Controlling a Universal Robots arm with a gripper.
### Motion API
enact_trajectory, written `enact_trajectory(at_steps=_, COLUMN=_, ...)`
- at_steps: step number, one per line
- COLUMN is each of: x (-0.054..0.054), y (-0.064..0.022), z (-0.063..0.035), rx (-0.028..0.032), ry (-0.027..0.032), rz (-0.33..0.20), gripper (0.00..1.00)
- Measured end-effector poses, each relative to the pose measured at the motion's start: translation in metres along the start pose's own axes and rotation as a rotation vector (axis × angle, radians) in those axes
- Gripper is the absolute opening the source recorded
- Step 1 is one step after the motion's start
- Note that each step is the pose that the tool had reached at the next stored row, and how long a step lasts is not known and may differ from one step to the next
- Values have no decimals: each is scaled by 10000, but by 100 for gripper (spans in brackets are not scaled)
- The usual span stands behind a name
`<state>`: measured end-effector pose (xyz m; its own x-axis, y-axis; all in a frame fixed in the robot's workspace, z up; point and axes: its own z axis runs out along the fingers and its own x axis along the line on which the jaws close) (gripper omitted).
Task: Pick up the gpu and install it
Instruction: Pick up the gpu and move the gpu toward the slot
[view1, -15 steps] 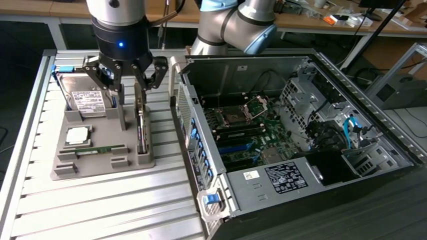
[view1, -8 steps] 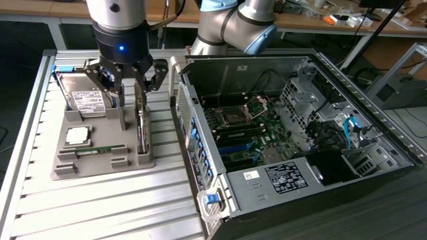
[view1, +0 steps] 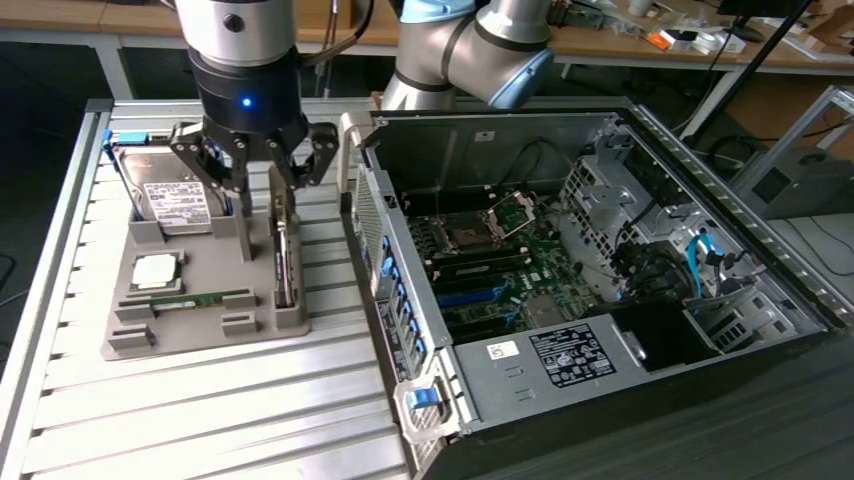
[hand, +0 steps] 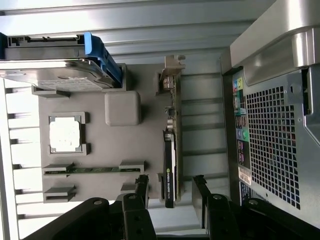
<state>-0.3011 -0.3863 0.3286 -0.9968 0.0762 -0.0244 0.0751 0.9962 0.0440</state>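
Counting first: I am seeing one gpu (view1: 283, 250), one hard drive (view1: 174, 195), one square silver processor chip (view1: 156, 268), one green memory stick (view1: 187, 298), all sitting on one gray tray (view1: 200, 325). One open computer case (view1: 601, 250) is standing just beside the tray, at the exterior view's right, and both are resting on one slatted metal table (view1: 200, 420).

Writing: the hard drive is carrying a white label, and a black-and-white label (view1: 574, 357) is sitting on the box low in the case; I am not managing to read either. A small marking is showing on the gpu's (hand: 170, 150) top edge near my fingers, too small to read.

I am hovering my gripper (view1: 254, 165) over the tray with one arm (view1: 467, 50) behind it. My gripper (hand: 171, 185) is holding its two fingers (hand: 142, 187) partly open, gripping nothing. The gpu is standing on edge in the tray's slot along the side nearest the case. It is running between my two fingers, one finger on each face, with a gap showing on both sides, so I am not touching it. The hard drive (hand: 55, 75), with its blue bracket (hand: 102, 55), is lying well apart at the tray's (hand: 100, 145) far end.
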Motion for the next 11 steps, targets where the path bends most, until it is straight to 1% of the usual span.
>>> enact_trajectory(at_steps=11, x=-42, y=-21, z=39, rx=-2, ry=-3, rz=0, gripper=48)
